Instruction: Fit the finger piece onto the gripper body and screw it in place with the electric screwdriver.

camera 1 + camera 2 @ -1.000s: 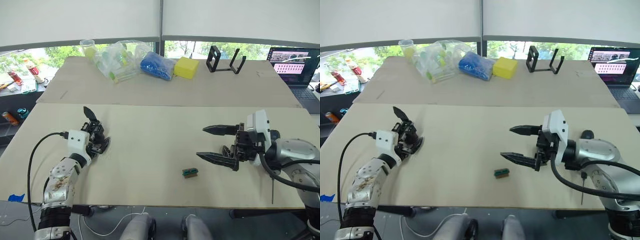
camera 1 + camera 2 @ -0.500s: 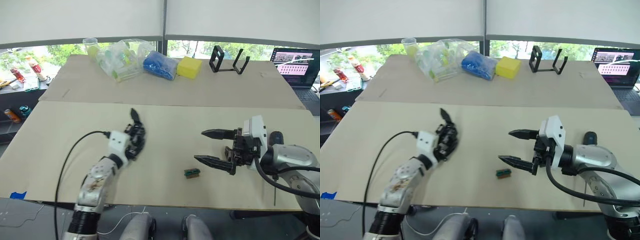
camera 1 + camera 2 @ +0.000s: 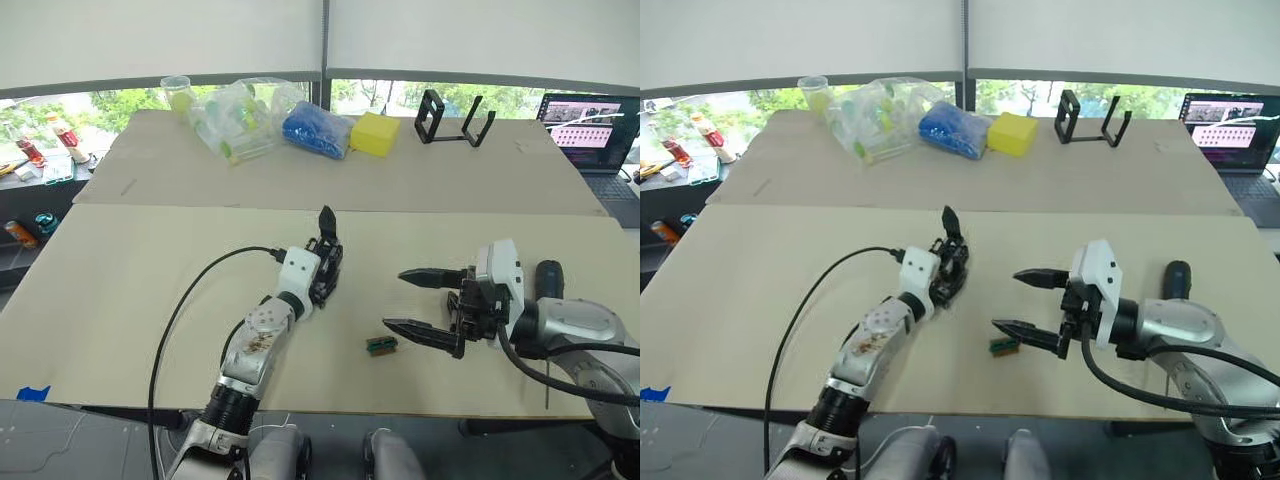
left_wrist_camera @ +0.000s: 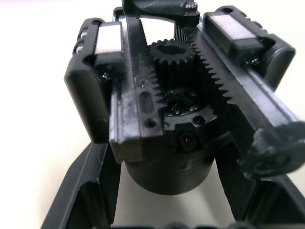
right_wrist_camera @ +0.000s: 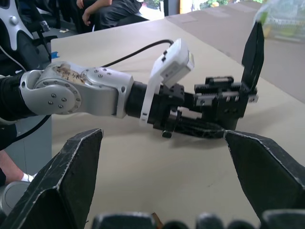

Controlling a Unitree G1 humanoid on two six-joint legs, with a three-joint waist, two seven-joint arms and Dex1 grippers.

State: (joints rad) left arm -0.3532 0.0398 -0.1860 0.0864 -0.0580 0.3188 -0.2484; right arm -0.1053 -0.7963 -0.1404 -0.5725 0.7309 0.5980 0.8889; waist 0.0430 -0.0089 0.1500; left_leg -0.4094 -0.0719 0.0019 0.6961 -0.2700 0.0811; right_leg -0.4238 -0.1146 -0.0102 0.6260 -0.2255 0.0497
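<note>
- A pale beige table (image 3: 130,290) runs across in front of me, with a second one behind it under the windows carrying a clear plastic bag (image 3: 235,118), a yellow block (image 3: 372,134) and a black stand (image 3: 452,118)
- My left gripper (image 3: 325,275) is clamped on the gripper body (image 4: 176,119): its fingers flank the rounded base, and the rack and gear face my wrist camera
- The body is lifted over the middle of the table, with one pointed prong standing upright
- My right gripper (image 3: 395,298) is spread wide and holds nothing; it hangs just beside a small green-and-brown block (image 3: 380,345) and faces the held body
- The electric screwdriver (image 3: 548,280) lies on the table by my right forearm, untouched
- I cannot tell where the loose finger piece is
- My reading: I am presenting the body for assembly, so fitting is not yet done and screwing has not begun
- Next I would need to hold the body steady and find and pick up the finger piece with my right gripper, lining its foot up with the empty rack
</note>
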